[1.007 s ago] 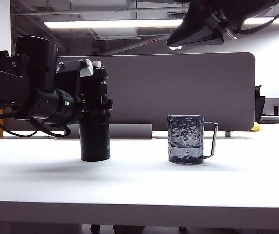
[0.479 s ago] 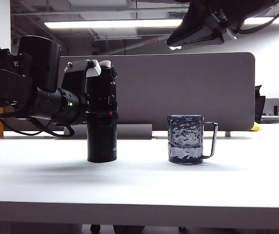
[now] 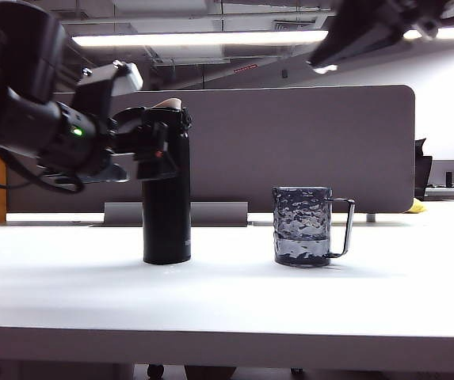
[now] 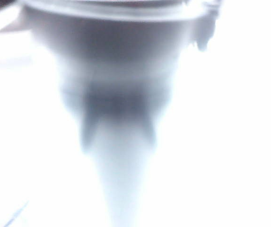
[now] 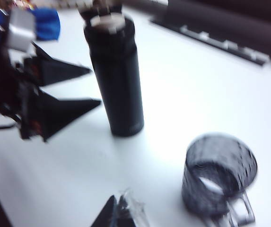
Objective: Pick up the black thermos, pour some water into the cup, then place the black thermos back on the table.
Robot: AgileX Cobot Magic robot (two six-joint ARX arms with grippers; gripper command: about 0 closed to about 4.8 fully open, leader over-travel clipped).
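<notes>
The black thermos (image 3: 167, 198) stands upright on the white table (image 3: 227, 317), its lid flipped open and its pale spout showing. My left gripper (image 3: 151, 149) is open beside the thermos's upper part. In the right wrist view its two black fingers (image 5: 62, 71) are spread, tips just short of the thermos (image 5: 118, 80). The smoky dimpled cup (image 3: 302, 226) stands to the thermos's right, handle facing right, with liquid in its lower half. My right gripper (image 5: 117, 208) is shut and empty, high above the cup (image 5: 218, 175). The left wrist view is washed out and blurred.
A grey divider panel (image 3: 306, 142) runs behind both objects, with a grey base strip (image 3: 211, 214) at its foot. Something blue (image 5: 45, 23) lies beyond the left arm. A small yellow thing (image 3: 417, 207) sits at the far right.
The thermos moved right and now stands free. My left gripper opened and drew back up and to the left. The right arm shifted right overhead.
</notes>
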